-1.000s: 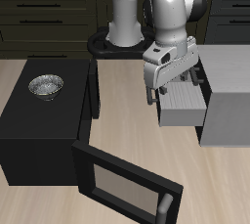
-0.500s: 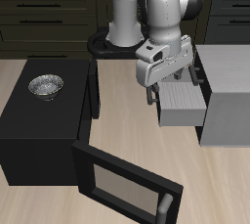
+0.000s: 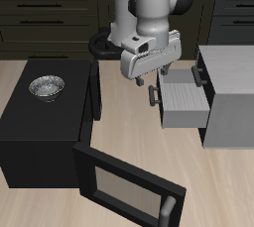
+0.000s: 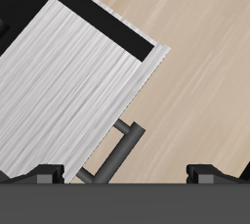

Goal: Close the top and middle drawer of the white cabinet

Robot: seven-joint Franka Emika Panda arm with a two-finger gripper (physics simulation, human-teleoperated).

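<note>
The white cabinet (image 3: 230, 94) stands on the table beside the arm. One of its drawers (image 3: 185, 104) is pulled out toward the table's middle, with its dark handle (image 3: 154, 94) at the outer end. A second dark handle (image 3: 202, 68) sits higher up against the cabinet front. My gripper (image 3: 151, 74) is open and empty, hovering just above and beside the pulled-out drawer's handle. The wrist view shows the drawer's white inside (image 4: 78, 81) and its handle (image 4: 112, 155) below my gripper (image 4: 127, 174), with nothing between the fingers.
A black microwave (image 3: 40, 127) stands across the table with its door (image 3: 127, 186) swung open toward the front edge. A metal bowl (image 3: 46, 87) rests on top of it. Bare wooden tabletop (image 3: 124, 122) lies between the microwave and the drawer.
My gripper has risen and moved away from over the drawer toward the microwave side, turning as it went. The drawer has not visibly moved.
</note>
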